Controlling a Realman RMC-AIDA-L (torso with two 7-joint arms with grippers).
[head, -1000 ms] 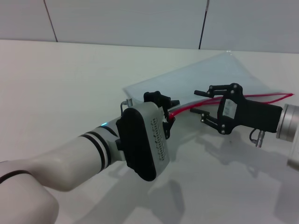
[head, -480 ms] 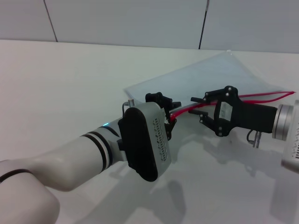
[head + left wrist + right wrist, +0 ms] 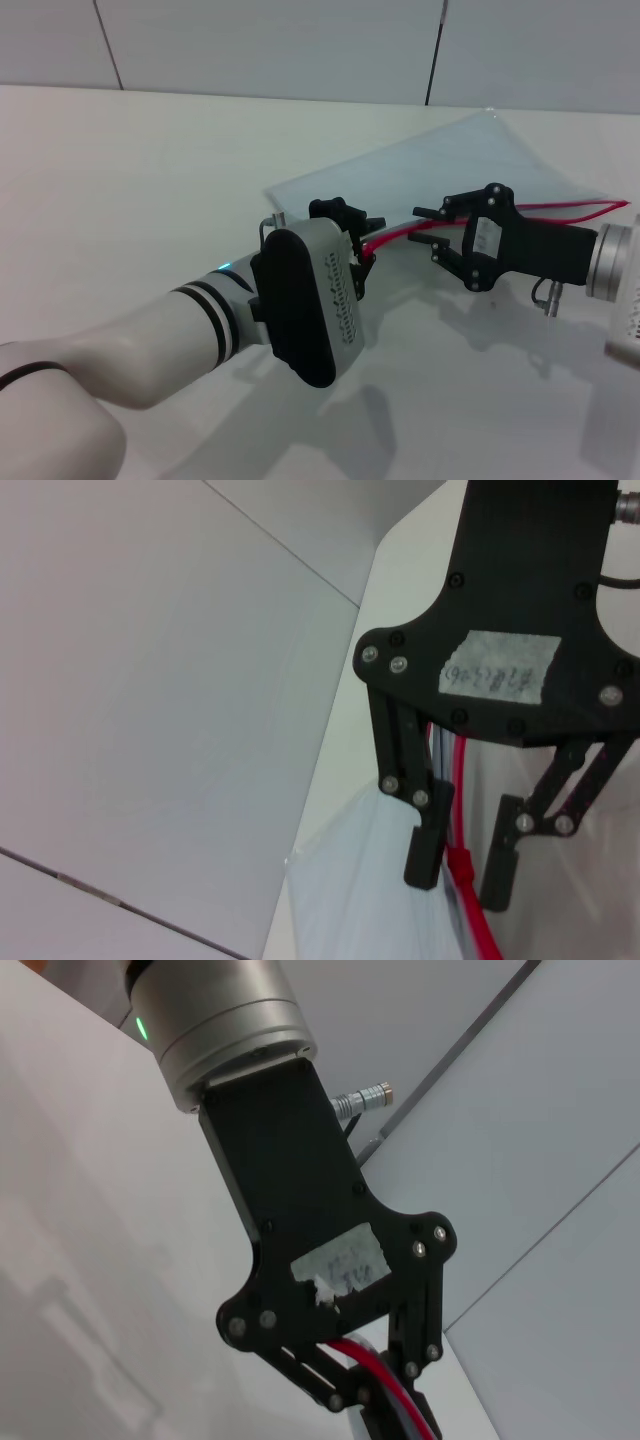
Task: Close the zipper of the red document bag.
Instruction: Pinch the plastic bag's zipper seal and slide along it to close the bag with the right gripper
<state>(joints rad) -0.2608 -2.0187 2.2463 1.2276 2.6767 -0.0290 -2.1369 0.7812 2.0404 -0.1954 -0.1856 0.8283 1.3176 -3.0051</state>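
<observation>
Our left gripper pinches the zipper end; right gripper closed on the zipper. Bag looks mostly unzipped.

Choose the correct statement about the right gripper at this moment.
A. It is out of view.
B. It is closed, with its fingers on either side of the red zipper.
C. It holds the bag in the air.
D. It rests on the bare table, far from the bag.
B: the right gripper is closed on the zipper of the red document bag, while the left gripper pinches the zipper's near end.
</observation>
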